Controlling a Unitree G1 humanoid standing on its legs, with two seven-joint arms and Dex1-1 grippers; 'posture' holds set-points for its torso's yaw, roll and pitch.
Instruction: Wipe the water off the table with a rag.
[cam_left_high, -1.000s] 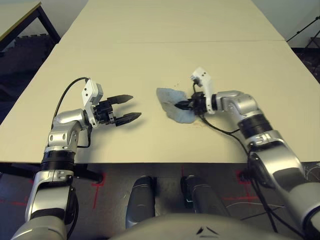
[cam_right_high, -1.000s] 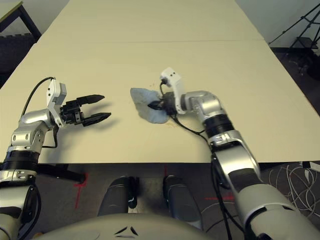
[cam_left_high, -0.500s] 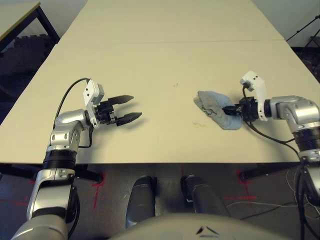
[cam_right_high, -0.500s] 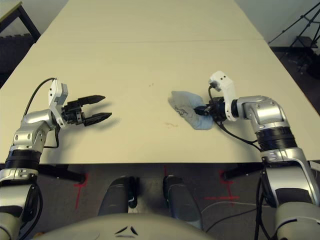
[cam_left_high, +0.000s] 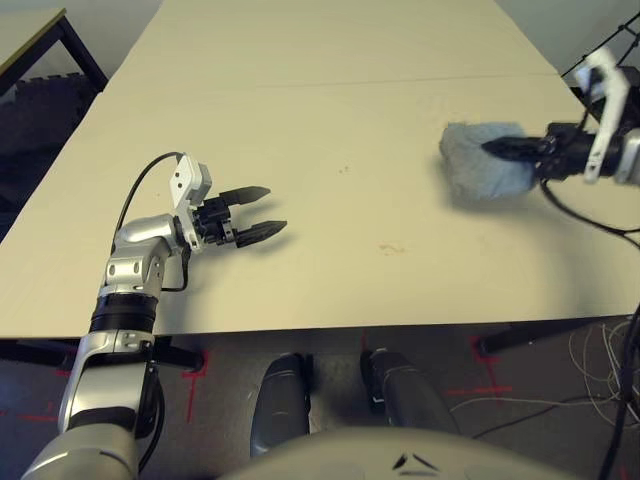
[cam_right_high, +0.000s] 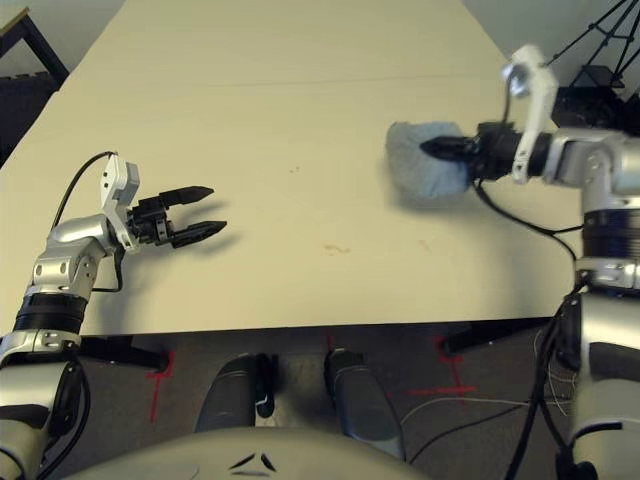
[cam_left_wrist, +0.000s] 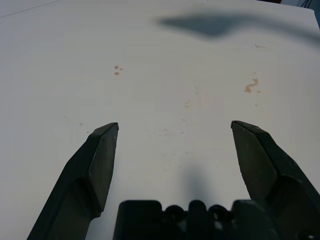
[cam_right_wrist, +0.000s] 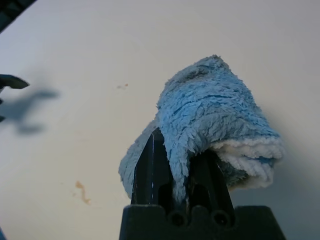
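The left gripper (cam_left_high: 258, 212) hovers low over the near left part of the tabletop (cam_left_high: 330, 120), jaws spread wide and holding nothing. Toward the middle, water (cam_left_high: 391, 248) is left as a small amber smear near the front edge, with 2 tiny drops (cam_left_high: 344, 169) farther back; the left wrist view shows the same marks, so by my reading the wipe is only partly done. At the far right, the right gripper (cam_left_high: 520, 152) has its jaws pinched tight on the blue rag (cam_left_high: 480, 170), which looks lifted off the surface, well apart from those stains. No brand, label or writing can be read anywhere.
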